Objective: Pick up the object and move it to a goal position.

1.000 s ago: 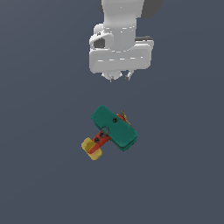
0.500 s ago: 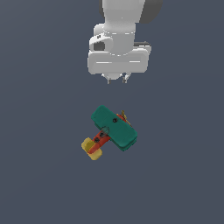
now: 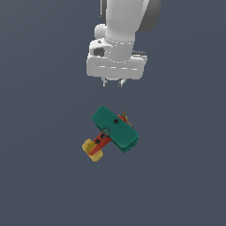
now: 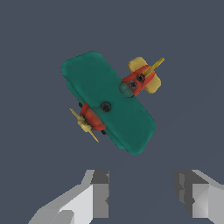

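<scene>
I see the toy plane (image 3: 113, 130) lying on the dark grey bench (image 3: 39, 176), roughly mid-frame in the exterior view, w/ nothing touching it. Its broad teal wing (image 3: 115, 128) faces up and runs diagonally; red body (image 3: 100, 141) pokes out from under it toward the exterior view's lower left, ending in the yellow tail block (image 3: 92, 149). Small yellowish propeller (image 3: 126, 117) sits at the opposite end, just past the wing's far edge.

My arm (image 3: 126, 26) hangs above the plane, white wrist housing filling the top centre of the exterior view. End effector (image 3: 112, 83) points straight down; only two short finger tips show under the housing. It sits apart from the plane, clear gap between tips and wing, and it's offset toward the propeller side rather than right over the wing centre.

Wrist view: same plane (image 4: 109, 101), wing (image 4: 107, 107) diagonal, tail (image 4: 145, 74) on one side, propeller (image 4: 84, 125) on the other. Both fingers (image 4: 94, 194) show at the frame edge w/ a wide stretch of bare bench between them, so the end effector (image 4: 142, 192) is spread apart and holding nothing. Plane lies beyond the tips, not between the fingers.
</scene>
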Tool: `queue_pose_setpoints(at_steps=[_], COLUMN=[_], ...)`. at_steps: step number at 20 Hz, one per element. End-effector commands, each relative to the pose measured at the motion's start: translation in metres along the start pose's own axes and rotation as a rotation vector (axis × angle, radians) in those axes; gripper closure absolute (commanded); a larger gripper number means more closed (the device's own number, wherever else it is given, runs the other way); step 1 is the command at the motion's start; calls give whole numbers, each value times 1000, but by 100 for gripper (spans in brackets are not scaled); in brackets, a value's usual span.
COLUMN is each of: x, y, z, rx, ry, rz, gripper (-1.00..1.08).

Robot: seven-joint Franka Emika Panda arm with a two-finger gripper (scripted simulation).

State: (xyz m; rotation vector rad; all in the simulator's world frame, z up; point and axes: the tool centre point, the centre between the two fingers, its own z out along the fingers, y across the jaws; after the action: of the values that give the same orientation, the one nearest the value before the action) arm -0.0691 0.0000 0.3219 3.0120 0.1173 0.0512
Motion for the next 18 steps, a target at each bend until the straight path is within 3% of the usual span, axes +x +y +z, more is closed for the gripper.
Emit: queue_pose_setpoints(at_steps=[1,18], x=[-3,-20], y=[5,34], z=[6,38], rx=[-32,-245], ry=[-11,-64], rz=[-1,-21], gripper=[-20,-20])
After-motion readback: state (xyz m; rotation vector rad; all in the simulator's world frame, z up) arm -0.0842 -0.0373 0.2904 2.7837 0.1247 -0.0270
